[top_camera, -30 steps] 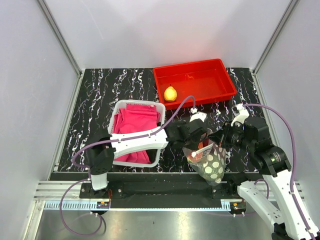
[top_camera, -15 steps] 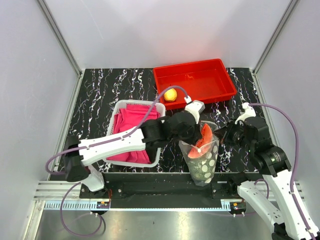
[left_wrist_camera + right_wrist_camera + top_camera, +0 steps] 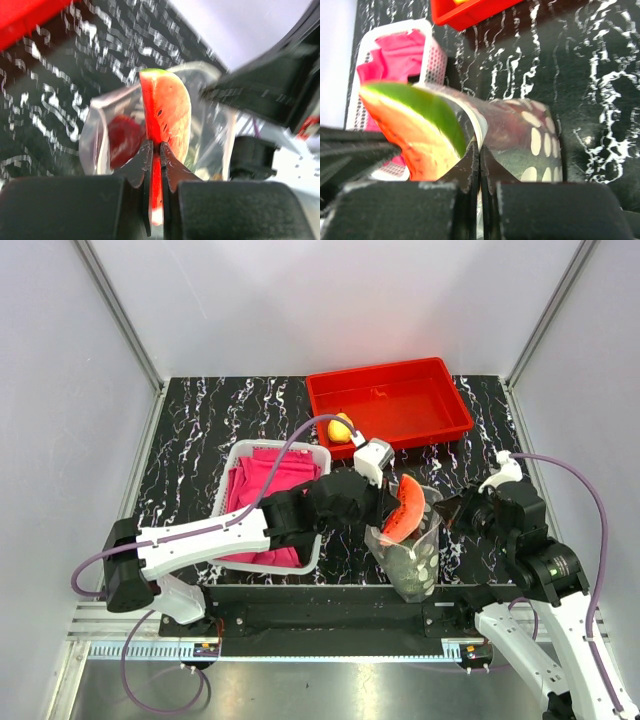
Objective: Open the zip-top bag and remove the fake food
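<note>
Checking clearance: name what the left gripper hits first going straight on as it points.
Probably the zip-top bag, its open rim just past the held watermelon slice; the right gripper pinching that rim sits close behind. Depth is unclear.

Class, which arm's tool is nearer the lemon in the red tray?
Left. The left tool, shut on the watermelon, is just near-right of the lemon; the right tool, pinching the bag rim, is farther right.
</note>
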You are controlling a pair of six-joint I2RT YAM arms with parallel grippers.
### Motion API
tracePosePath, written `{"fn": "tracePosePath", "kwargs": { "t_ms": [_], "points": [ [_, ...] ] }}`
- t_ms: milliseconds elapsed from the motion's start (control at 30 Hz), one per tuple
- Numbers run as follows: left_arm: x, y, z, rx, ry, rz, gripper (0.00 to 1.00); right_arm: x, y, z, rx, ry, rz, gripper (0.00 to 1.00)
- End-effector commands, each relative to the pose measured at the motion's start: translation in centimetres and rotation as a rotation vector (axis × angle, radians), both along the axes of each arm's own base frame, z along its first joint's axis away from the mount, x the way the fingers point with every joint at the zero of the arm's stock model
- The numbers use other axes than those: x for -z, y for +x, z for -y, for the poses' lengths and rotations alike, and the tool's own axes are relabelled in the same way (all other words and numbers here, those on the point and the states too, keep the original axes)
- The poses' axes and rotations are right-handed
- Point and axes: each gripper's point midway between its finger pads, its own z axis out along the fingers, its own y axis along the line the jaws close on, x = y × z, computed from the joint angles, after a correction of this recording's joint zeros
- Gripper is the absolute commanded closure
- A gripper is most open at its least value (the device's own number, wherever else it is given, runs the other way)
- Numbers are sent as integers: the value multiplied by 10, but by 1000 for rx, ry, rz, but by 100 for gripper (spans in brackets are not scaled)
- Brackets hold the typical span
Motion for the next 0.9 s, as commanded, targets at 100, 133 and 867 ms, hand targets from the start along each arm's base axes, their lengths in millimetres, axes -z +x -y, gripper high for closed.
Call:
{"fn": "tracePosePath", "kwargs": {
  "t_ms": [100,133,867],
  "points": [
    [-101,32,9,-60,-259,164,100,-5,-3,-14,-74,45,22,100],
    [-105,36,8,-61,-266,171,100,-4,-3,-13,-71,44,21,100],
    [-88,231,-29,-282,-447,5,100,-39,5,47,195,-123,156,100]
  ]
}}
